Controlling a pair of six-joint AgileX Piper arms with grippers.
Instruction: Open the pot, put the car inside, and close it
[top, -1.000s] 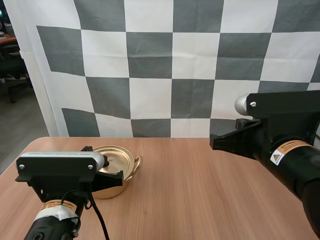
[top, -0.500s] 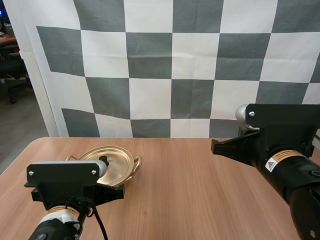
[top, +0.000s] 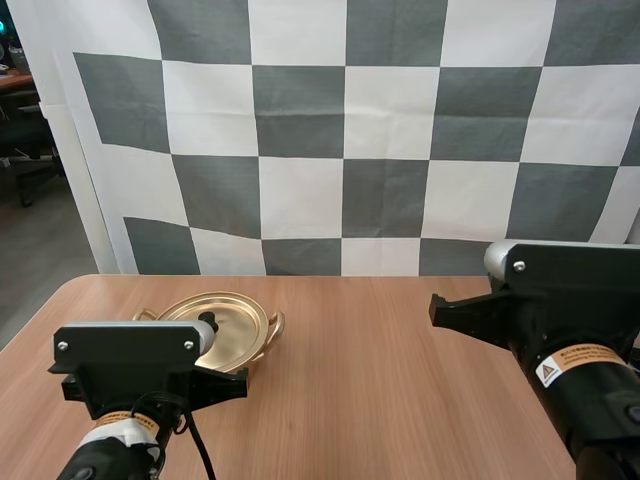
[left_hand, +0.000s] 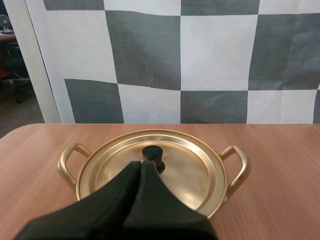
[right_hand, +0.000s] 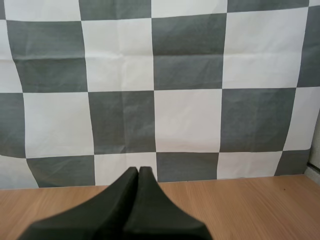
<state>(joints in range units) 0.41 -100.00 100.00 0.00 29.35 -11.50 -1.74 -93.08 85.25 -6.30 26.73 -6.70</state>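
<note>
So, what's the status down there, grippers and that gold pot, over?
Left gripper shut, empty, tips near the knob of the lid. Right gripper shut, empty, above the table. Pot closed, lid on. Nothing blocking the knob.

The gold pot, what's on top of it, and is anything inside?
A gold lid with a black knob sits on the pot and covers its mouth. The lid hides the inside, so its contents cannot be seen.
</note>
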